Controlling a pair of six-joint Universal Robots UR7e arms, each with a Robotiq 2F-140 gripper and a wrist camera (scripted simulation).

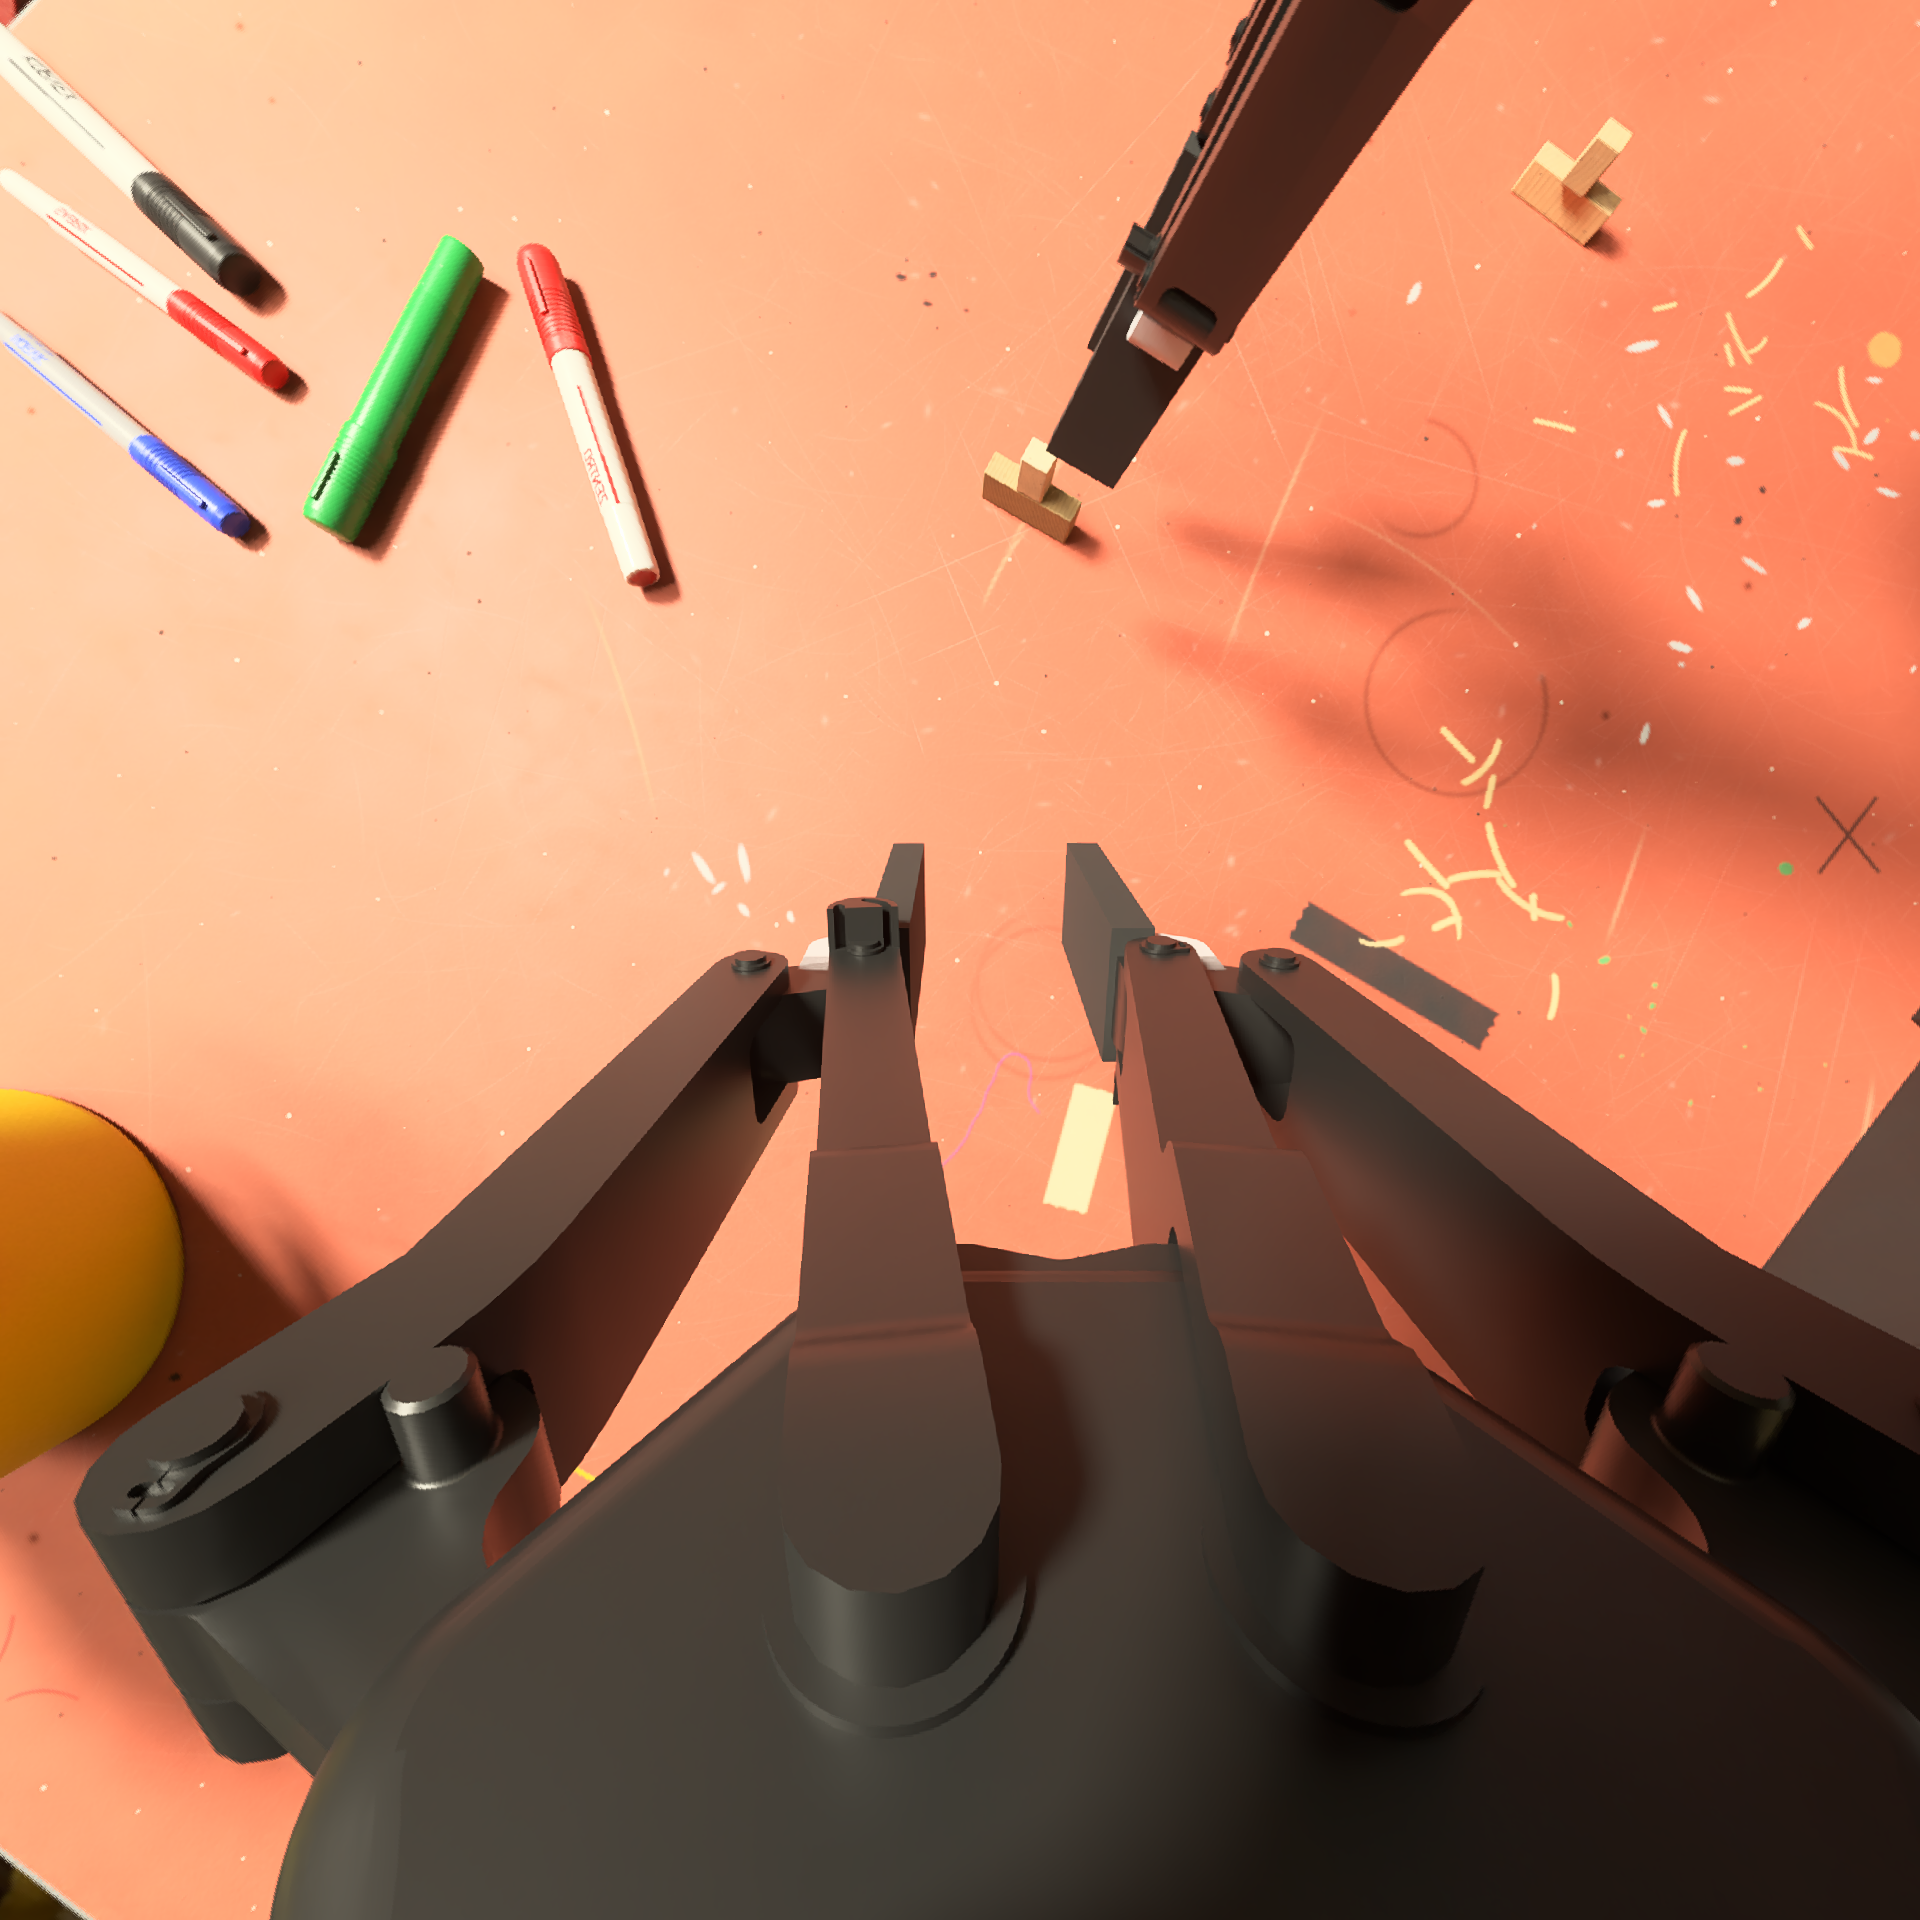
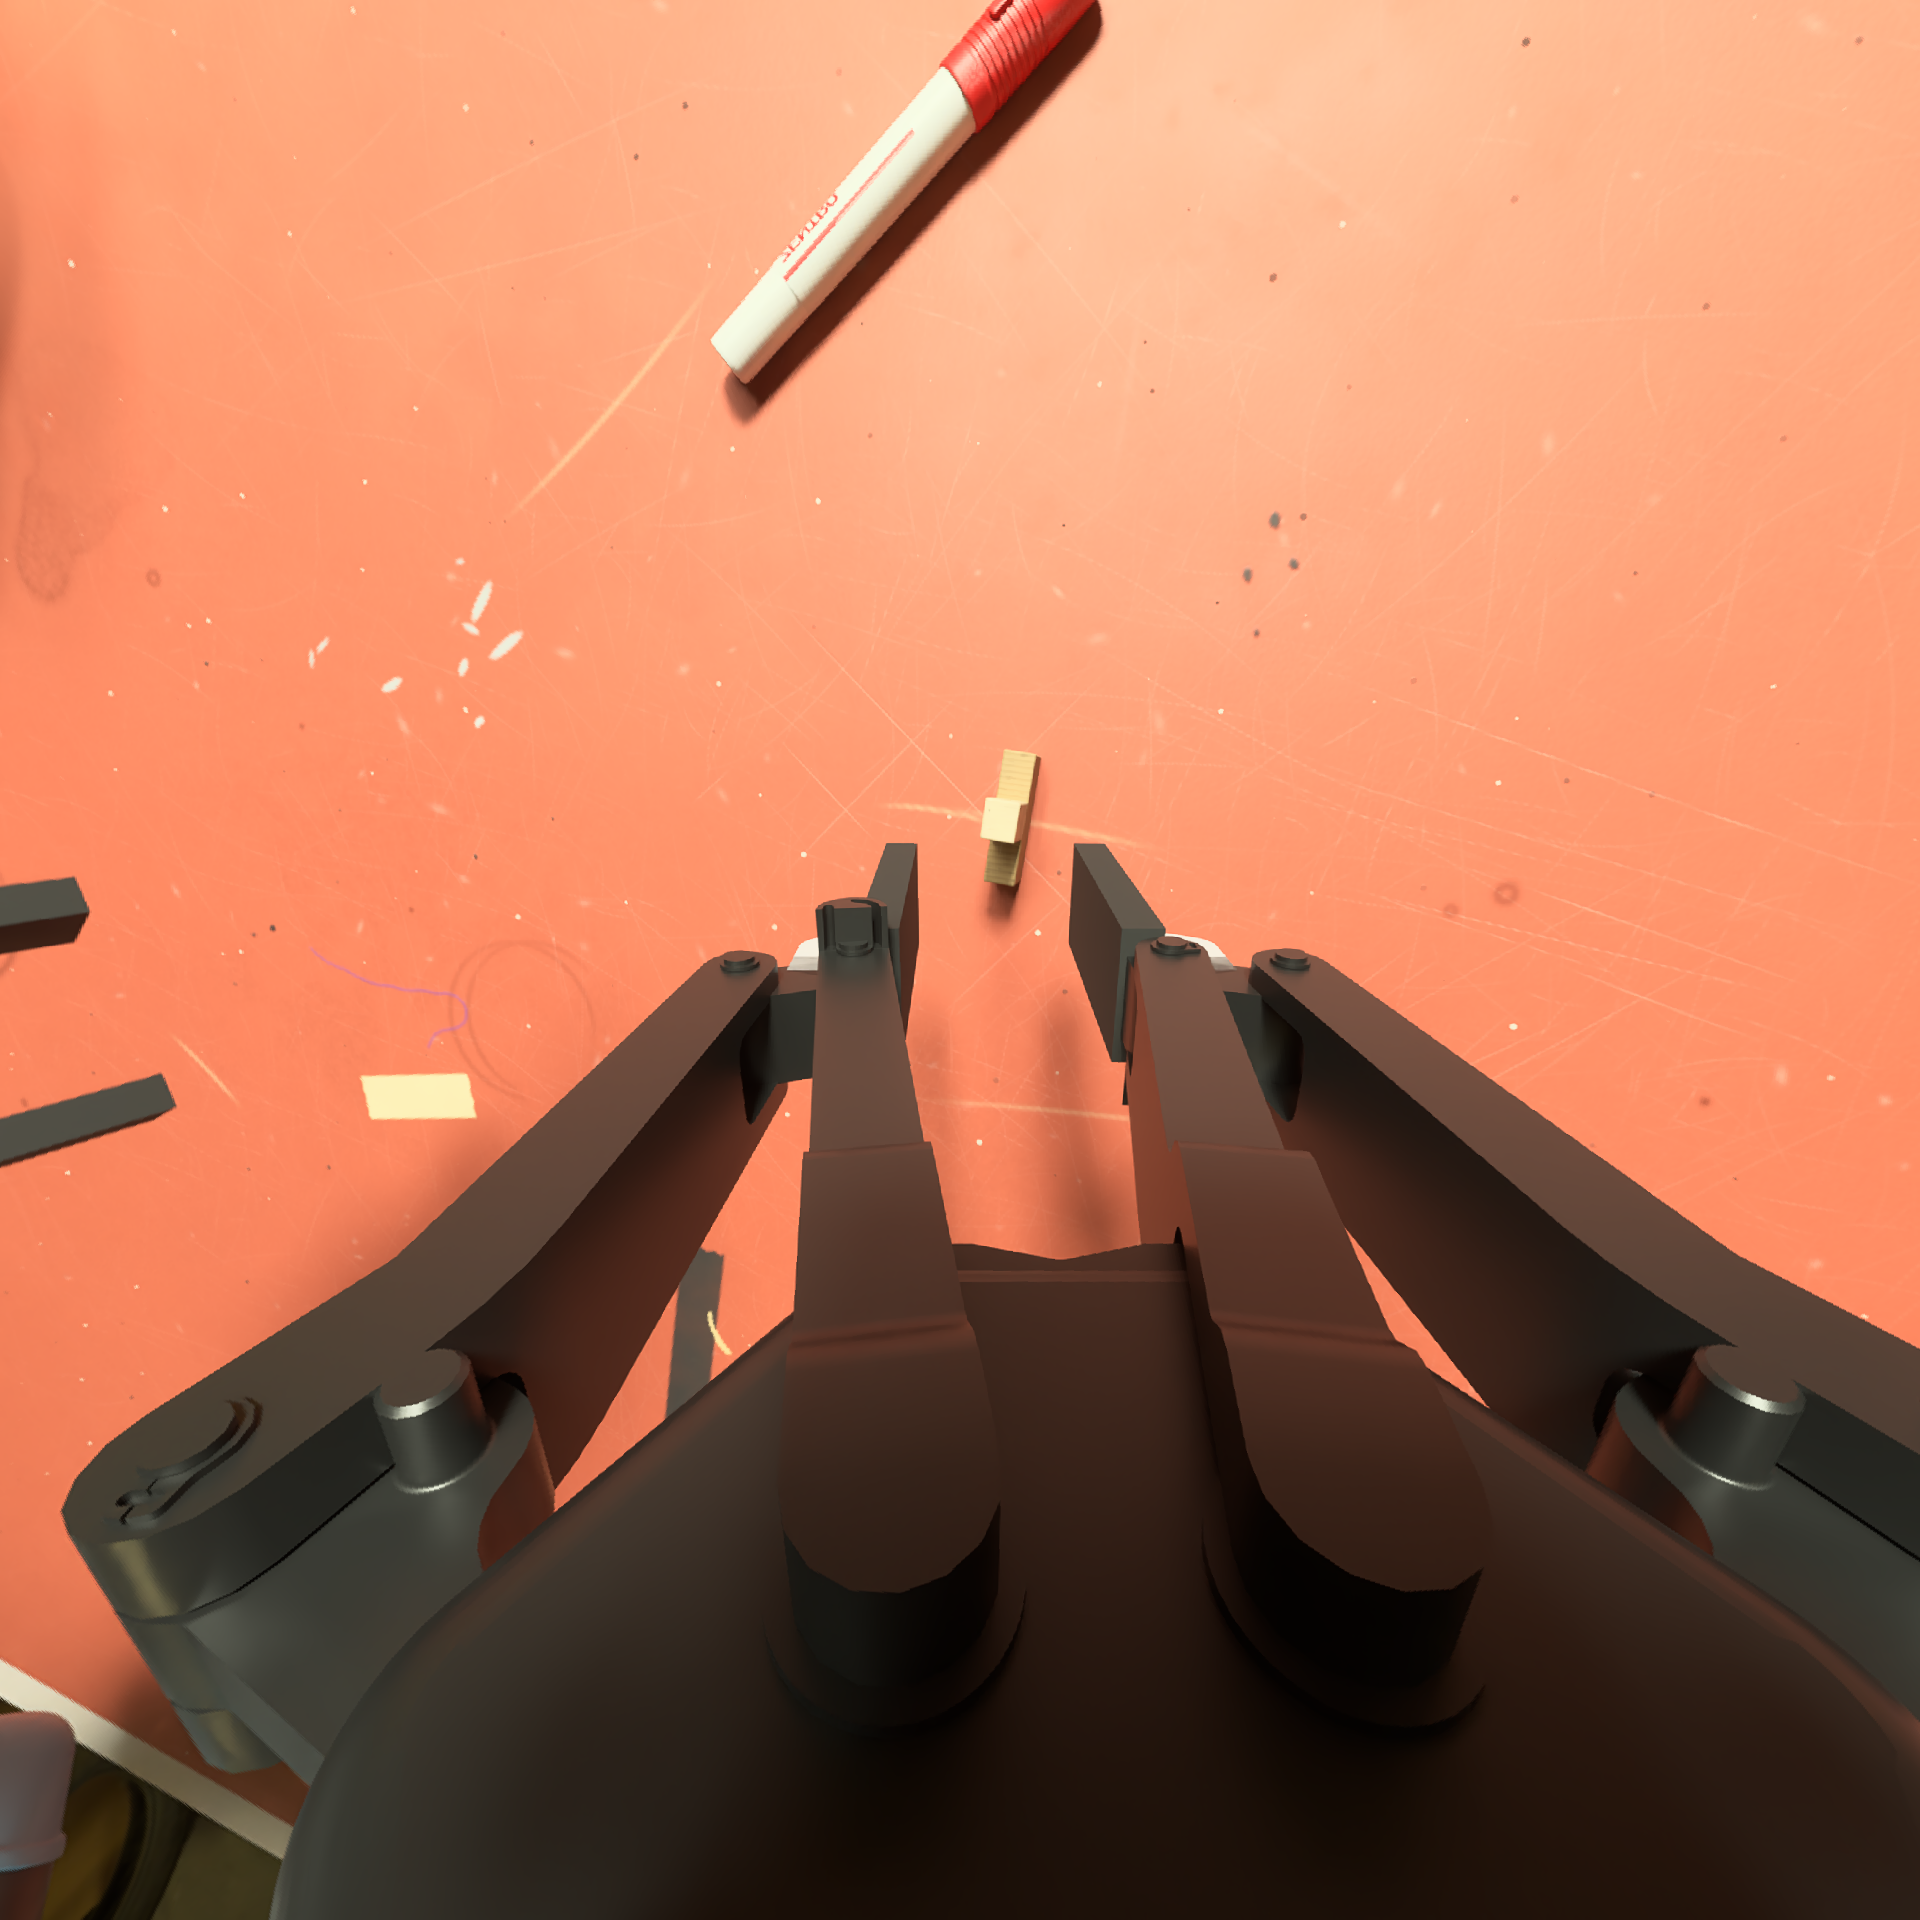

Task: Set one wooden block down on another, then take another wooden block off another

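Observation:
A small wooden cube sits on a flat wooden block [image 1: 1032, 488] on the salmon table; this stack also shows in the right wrist view [image 2: 1008, 821]. My right gripper [image 2: 995, 868] is open and empty, and the stack lies just beyond the gap between its fingertips. In the left wrist view one right finger [image 1: 1107, 426] hangs right beside that stack. A second stack, an upright block on a flat block, stands at the far right. My left gripper [image 1: 995, 883] is open and empty, well short of both stacks.
Several markers lie at the far left, among them a green one [image 1: 400, 384] and a red-capped white one [image 1: 587, 410], which also shows in the right wrist view [image 2: 894, 177]. A yellow round object [image 1: 62, 1278] is at the left edge. Dark tape [image 1: 1392, 971] and cream tape [image 1: 1081, 1148] are stuck to the table.

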